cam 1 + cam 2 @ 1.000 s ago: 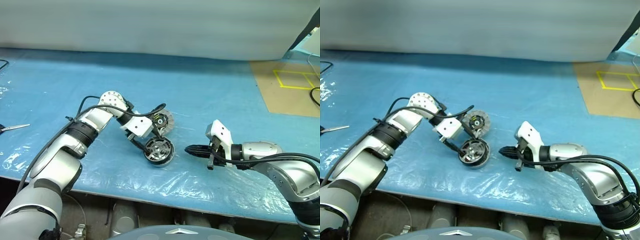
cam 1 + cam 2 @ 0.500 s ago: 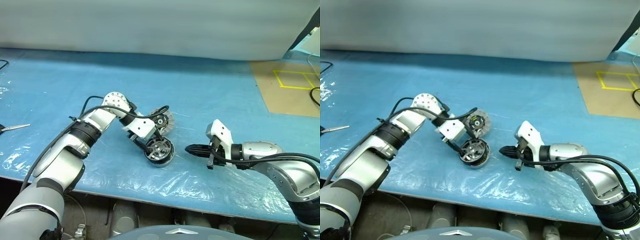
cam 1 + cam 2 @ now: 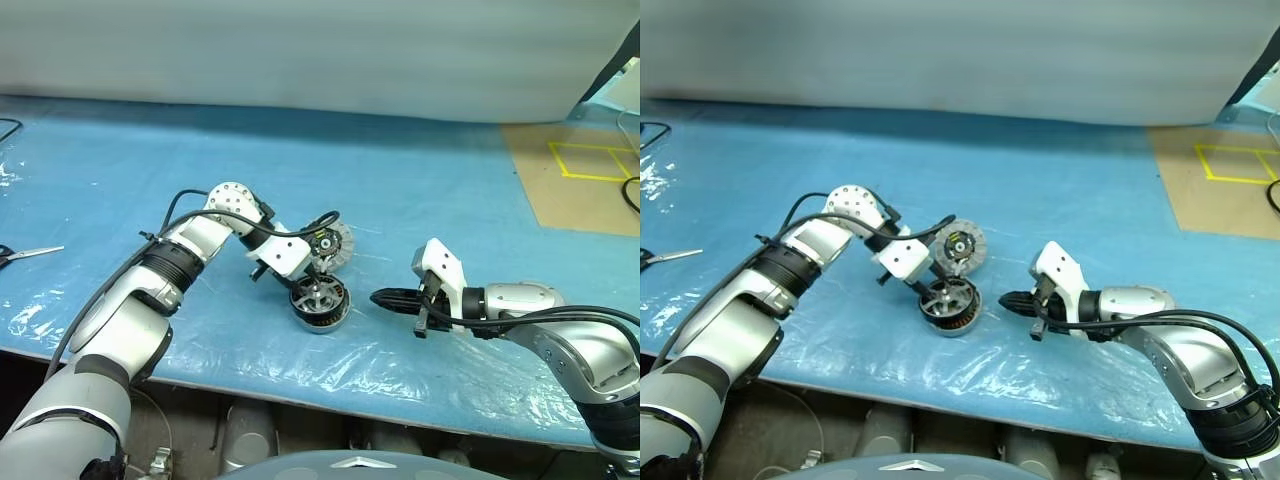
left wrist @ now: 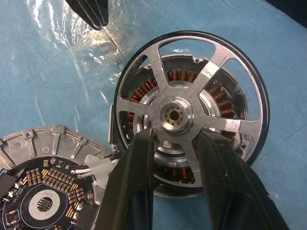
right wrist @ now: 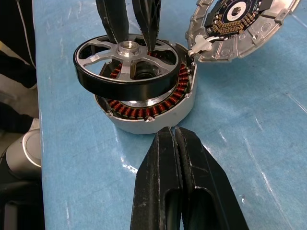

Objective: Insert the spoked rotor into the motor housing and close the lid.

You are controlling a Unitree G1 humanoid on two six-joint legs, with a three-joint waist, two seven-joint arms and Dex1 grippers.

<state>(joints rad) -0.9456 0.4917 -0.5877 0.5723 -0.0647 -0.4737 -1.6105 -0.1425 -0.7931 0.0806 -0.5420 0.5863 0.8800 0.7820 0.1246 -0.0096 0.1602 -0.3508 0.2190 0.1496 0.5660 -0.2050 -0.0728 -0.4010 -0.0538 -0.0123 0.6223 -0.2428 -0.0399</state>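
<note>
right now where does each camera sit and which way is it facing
Left eye: on the head, looking forward and down at the blue table; both arms show.
Right eye: beside it, same scene, slightly offset.
Left wrist: on the left arm, looking down its fingers at the rotor on the housing, the lid open beside it.
Right wrist: on the right arm, looking along its shut fingers at the housing's side.
Both wrist views share rotor, housing and lid.

Both arms are extended, grippers angled downward.
The left gripper (image 4: 173,143) is part open around the rotor's hub; the right gripper (image 5: 175,143) is held fully closed, empty.
</note>
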